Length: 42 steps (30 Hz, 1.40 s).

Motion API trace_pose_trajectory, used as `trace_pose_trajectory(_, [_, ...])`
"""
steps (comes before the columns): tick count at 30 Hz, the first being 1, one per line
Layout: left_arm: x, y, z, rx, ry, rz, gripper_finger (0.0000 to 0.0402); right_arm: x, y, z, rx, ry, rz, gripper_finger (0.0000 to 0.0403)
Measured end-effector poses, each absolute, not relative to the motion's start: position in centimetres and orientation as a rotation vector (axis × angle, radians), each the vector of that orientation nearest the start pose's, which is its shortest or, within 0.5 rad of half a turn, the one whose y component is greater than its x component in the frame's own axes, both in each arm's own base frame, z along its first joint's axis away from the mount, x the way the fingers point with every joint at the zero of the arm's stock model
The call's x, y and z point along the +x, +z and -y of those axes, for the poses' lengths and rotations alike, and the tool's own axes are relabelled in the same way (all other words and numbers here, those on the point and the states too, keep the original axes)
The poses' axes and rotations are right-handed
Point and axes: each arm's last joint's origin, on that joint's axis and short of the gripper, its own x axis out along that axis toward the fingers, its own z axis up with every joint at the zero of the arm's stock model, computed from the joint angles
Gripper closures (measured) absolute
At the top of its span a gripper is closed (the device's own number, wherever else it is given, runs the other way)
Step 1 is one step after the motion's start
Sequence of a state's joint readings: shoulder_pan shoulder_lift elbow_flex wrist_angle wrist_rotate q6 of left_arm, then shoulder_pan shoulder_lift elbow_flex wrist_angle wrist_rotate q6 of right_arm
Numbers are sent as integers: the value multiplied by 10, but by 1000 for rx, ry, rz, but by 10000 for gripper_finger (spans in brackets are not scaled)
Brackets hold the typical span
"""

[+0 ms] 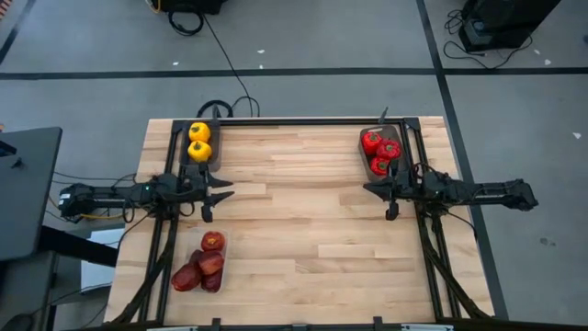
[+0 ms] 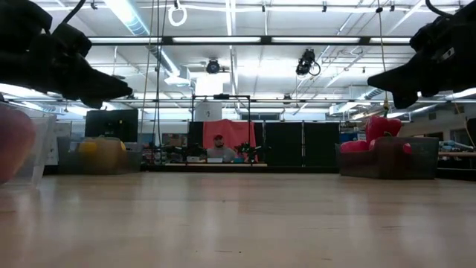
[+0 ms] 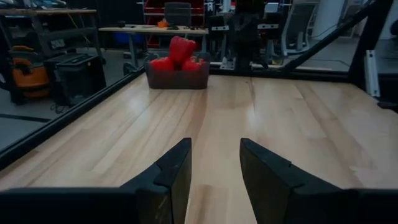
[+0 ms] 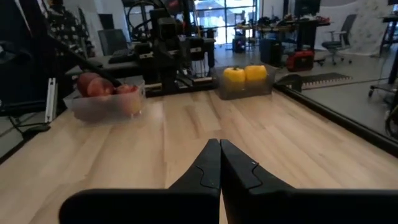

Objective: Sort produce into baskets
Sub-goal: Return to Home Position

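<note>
Seemingly finished: yellow peppers (image 1: pixel 199 142) upper left, red peppers (image 1: pixel 381 154) upper right, maroon fruits (image 1: pixel 204 264) lower left, all binned; left gripper (image 1: pixel 228 190) slightly parted, empty; right gripper (image 1: pixel 367 188) closed, empty.

No readable writing in any view except a single digit on a white sign in the background: no labels, brand marks, other numbers or signs legible. Anything else in the far background that might carry lettering is too small and blurred to make out.
</note>
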<state>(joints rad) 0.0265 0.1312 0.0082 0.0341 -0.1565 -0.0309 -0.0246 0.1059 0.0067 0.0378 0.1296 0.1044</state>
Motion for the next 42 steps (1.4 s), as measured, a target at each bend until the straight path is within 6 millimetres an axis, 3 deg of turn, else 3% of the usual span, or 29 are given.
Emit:
trace_pose_trajectory(8, [105,161,-8,-79,212,-59,262,103,165,10,103,-292,-2,378])
trace_pose_trajectory(42, [105,161,-8,-78,213,-58,261,103,165,10,103,-294,-3,375])
